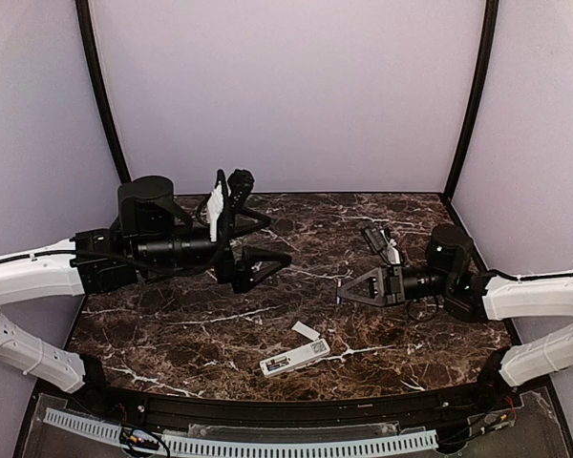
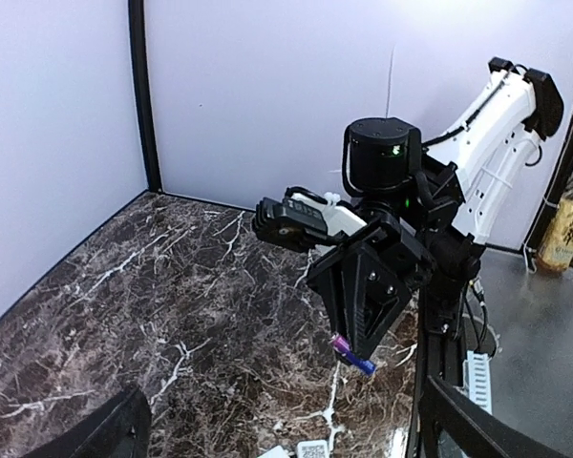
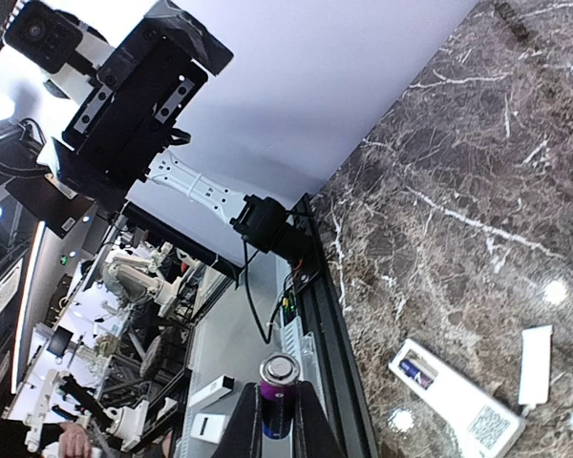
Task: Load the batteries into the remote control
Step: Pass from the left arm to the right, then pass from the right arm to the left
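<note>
The white remote control (image 1: pixel 294 359) lies back up near the table's front edge, its recess holding one dark blue battery (image 3: pixel 418 368). My right gripper (image 1: pixel 342 291) hovers above and behind it, shut on a second purple-blue battery (image 3: pixel 279 393), which sticks out past the fingertips (image 3: pixel 246 431). From the left wrist view that battery (image 2: pixel 351 355) hangs below the right gripper's black jaws. My left gripper (image 1: pixel 275 240) is raised at the left centre, open and holding nothing, with its fingers (image 2: pixel 115 429) far apart.
A small white cover plate (image 1: pixel 306 330) lies just behind the remote control, and it also shows beside it as the cover plate (image 3: pixel 535 364) in the right wrist view. Dark marble tabletop (image 1: pixel 172 324) is ringed by pale walls and black corner posts.
</note>
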`<state>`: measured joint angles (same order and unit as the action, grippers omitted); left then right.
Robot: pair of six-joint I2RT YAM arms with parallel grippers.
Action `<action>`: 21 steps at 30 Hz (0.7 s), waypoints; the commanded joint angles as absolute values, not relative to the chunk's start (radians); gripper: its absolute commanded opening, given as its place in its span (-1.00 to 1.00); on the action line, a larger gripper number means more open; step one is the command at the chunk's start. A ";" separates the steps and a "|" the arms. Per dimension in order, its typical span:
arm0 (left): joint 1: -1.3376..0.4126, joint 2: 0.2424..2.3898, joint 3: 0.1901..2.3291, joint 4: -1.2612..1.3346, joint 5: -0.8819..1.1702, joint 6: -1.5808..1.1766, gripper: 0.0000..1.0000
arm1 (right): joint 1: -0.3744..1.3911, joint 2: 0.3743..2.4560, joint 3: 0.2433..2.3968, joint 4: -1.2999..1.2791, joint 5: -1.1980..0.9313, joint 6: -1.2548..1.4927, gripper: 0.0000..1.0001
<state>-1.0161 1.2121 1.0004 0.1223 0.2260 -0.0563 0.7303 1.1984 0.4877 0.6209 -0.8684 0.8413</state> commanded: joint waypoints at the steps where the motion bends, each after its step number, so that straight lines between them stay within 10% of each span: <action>1: -1.121 1.181 0.961 0.016 0.155 0.313 0.97 | 0.725 1.122 0.444 0.654 -0.936 0.952 -1.00; 8: -1.446 1.284 0.930 0.008 -0.343 0.888 0.77 | 0.725 1.059 0.439 0.568 -0.934 1.028 -1.00; 21: -1.637 1.417 0.778 0.610 -0.626 1.577 0.00 | 0.738 1.124 0.433 0.634 -0.953 1.157 -1.00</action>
<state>-1.6222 1.4010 0.8124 0.4049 -0.5461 1.3308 0.7303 1.1183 0.4366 0.5949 -0.9394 1.1278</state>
